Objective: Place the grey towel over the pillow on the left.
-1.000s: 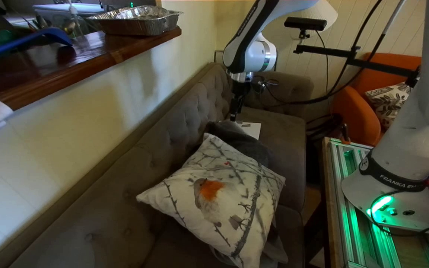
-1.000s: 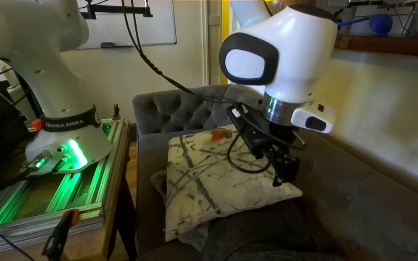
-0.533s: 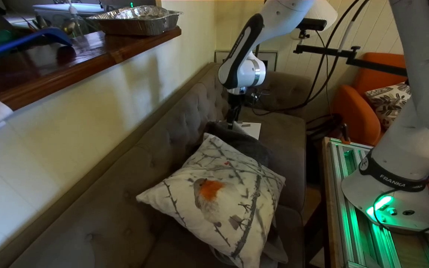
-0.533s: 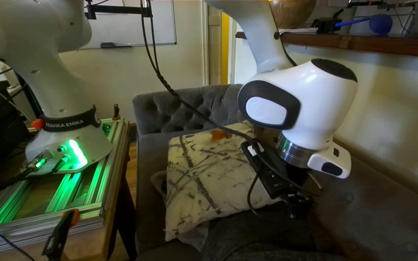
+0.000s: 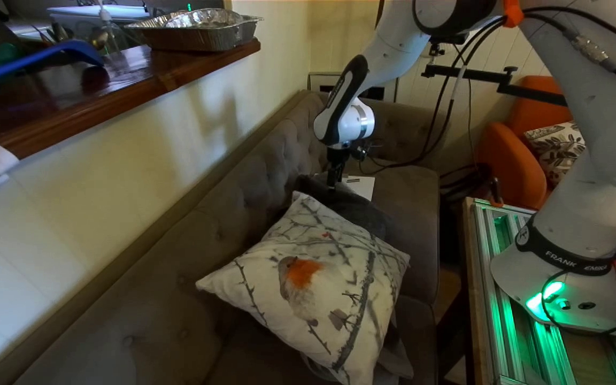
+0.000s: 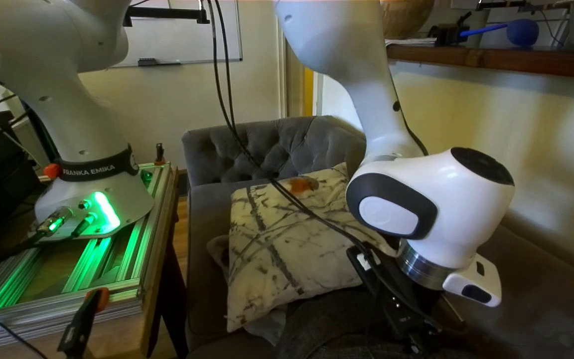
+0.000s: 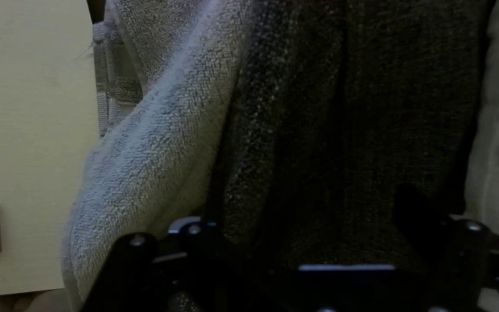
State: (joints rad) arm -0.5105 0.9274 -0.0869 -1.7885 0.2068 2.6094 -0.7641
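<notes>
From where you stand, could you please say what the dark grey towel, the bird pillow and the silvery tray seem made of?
Dark grey towel: matte, probably cotton terry, from its nubbly, flecked surface. Bird pillow: matte printed fabric with soft, pointed corners; the fibre I cannot tell. Silvery tray: shiny, likely aluminium foil, given its crinkled walls.
</notes>
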